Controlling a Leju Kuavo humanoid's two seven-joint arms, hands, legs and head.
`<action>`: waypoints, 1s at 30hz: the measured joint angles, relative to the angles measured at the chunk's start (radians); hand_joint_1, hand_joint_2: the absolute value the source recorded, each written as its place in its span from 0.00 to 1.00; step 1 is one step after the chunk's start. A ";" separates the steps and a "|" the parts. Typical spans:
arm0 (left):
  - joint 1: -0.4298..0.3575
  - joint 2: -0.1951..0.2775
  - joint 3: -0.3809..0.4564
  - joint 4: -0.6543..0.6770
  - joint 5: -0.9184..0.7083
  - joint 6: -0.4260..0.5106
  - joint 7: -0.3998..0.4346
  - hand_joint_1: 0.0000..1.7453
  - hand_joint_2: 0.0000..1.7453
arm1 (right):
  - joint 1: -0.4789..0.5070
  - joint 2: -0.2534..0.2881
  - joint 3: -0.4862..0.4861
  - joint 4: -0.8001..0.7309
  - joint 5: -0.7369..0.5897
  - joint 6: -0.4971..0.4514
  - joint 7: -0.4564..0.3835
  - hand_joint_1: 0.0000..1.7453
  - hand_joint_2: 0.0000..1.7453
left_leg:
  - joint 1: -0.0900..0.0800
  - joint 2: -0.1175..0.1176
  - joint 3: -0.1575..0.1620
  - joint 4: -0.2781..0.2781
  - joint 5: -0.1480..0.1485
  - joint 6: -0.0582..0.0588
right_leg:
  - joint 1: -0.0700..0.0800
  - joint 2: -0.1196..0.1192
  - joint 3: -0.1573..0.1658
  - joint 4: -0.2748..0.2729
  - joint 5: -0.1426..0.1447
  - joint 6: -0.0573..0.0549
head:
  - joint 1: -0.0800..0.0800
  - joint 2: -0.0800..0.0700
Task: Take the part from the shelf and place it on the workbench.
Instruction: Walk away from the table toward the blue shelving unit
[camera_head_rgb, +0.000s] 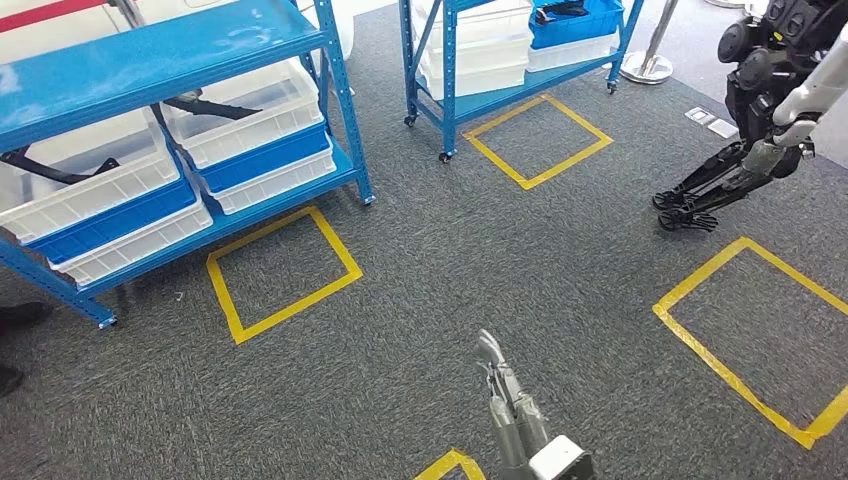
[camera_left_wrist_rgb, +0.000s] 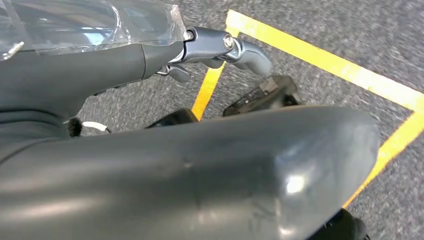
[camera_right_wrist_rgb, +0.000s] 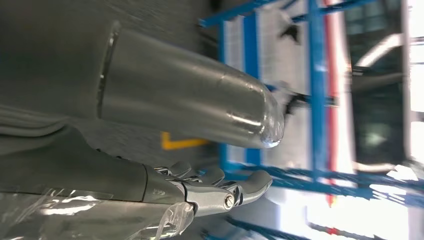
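Observation:
Black curved parts lie in white bins on the blue shelf (camera_head_rgb: 345, 100) at the far left: one part (camera_head_rgb: 55, 170) in the left bin, another part (camera_head_rgb: 210, 105) in the bin beside it. My right hand (camera_head_rgb: 505, 400) reaches up from the bottom middle of the head view over the carpet, well short of the shelf, fingers straight and holding nothing. In the right wrist view the right hand (camera_right_wrist_rgb: 210, 192) is extended toward the blurred blue shelf (camera_right_wrist_rgb: 315, 100). My left hand (camera_left_wrist_rgb: 150, 60) hangs over the floor with its fingers (camera_left_wrist_rgb: 245, 52) stretched out and empty.
A second blue shelf (camera_head_rgb: 445, 90) with white and blue bins stands at the back middle. Yellow tape squares (camera_head_rgb: 282, 272) mark the grey carpet. Another humanoid robot (camera_head_rgb: 770, 100) stands at the right, and a stanchion base (camera_head_rgb: 648, 68) sits behind.

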 joint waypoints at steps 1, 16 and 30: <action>0.003 -0.001 0.000 0.000 0.001 0.000 0.001 0.00 0.00 | 0.004 -0.005 0.006 0.020 -0.010 -0.009 0.006 0.00 0.00 | 0.003 -0.013 0.006 -0.007 0.004 0.002 | 0.000 0.009 0.005 0.002 -0.005 0.005 | 0.000 0.000; 0.004 -0.004 0.000 0.000 0.003 -0.006 0.019 0.00 0.00 | 0.025 -0.046 0.088 0.453 -0.234 -0.104 0.003 0.00 0.00 | 0.026 -0.189 0.016 -0.009 -0.006 -0.026 | -0.014 0.175 -0.051 0.003 0.052 -0.002 | 0.002 0.000; -0.001 -0.016 0.000 0.000 -0.003 0.060 0.074 0.00 0.00 | -0.022 0.131 0.148 1.191 -0.561 0.000 -0.013 0.00 0.00 | 0.010 -0.037 0.017 -0.010 -0.008 -0.013 | -0.007 0.076 -0.018 -0.005 0.024 -0.003 | 0.001 0.000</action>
